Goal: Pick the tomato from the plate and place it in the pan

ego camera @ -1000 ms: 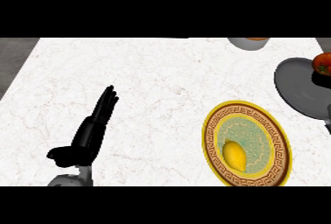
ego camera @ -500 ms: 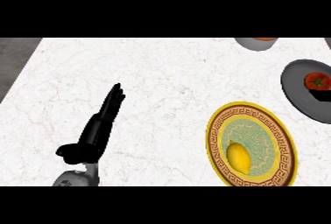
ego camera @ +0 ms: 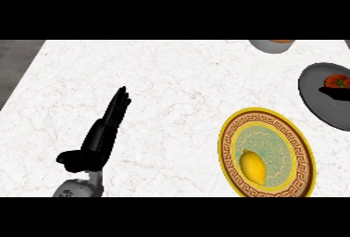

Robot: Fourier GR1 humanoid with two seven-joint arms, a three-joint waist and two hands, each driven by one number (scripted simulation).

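The red tomato [ego camera: 337, 81] lies inside the dark grey pan [ego camera: 320, 110] at the right edge. A black piece of my right hand [ego camera: 334, 93] shows just below the tomato, against it; the rest is cut off by the edge. The yellow-rimmed patterned plate [ego camera: 229, 139] sits at the lower right and holds a yellow lemon-like fruit [ego camera: 253, 166]. My left hand [ego camera: 103, 135] rests open on the counter at the lower left, fingers straight and pointing away, far from plate and pan.
A grey bowl [ego camera: 272, 45] with something orange inside stands at the far edge, behind the pan. The white marble counter [ego camera: 171, 83] ends at a dark strip along the left side.
The tomato has come down from above the pan's far right rim into the pan. The left hand has stayed as it was.
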